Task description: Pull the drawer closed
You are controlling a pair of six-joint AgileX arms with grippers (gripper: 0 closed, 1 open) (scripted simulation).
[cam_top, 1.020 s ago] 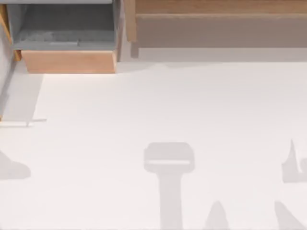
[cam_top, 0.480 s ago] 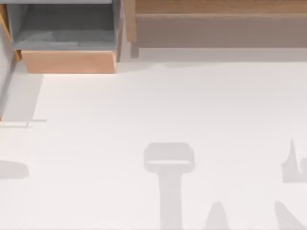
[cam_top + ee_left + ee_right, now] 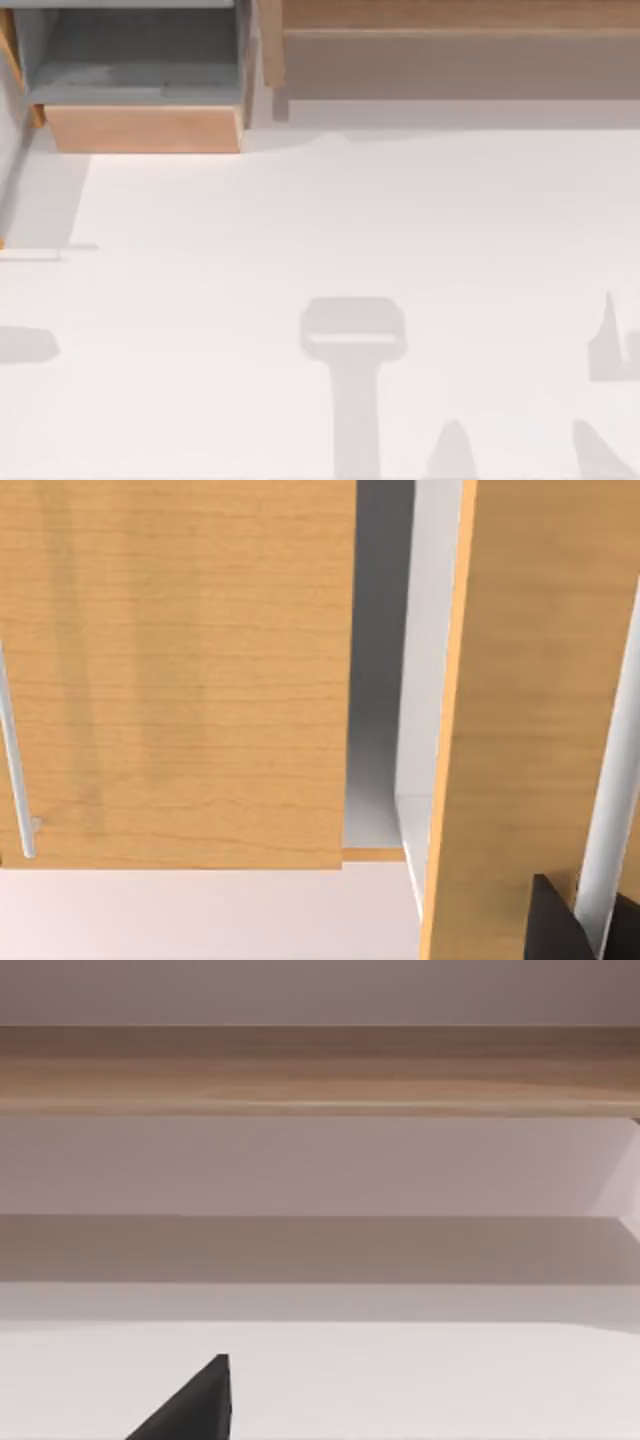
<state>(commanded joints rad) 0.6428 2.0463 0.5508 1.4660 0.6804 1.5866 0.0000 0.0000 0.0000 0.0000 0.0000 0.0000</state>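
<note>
A dark fingertip (image 3: 560, 925) of the left gripper sits close to the wooden furniture; whether either gripper is open I cannot tell. The drawer (image 3: 143, 128) stands pulled out at the table's (image 3: 350, 230) far left corner, beside the ledge (image 3: 460, 62). Looks like the left gripper's fingers are already around its handle; next it needs moving shut.

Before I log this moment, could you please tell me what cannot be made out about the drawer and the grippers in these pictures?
- Top view: the drawer stands open at the table's far left; its back is cut off by the picture's upper edge.
- Left wrist view: a dark tip of the left gripper sits at the picture's edge, so open or shut is unclear.
- Right wrist view: one dark tip of the right gripper, cut off likewise, faces the wooden ledge.
</note>
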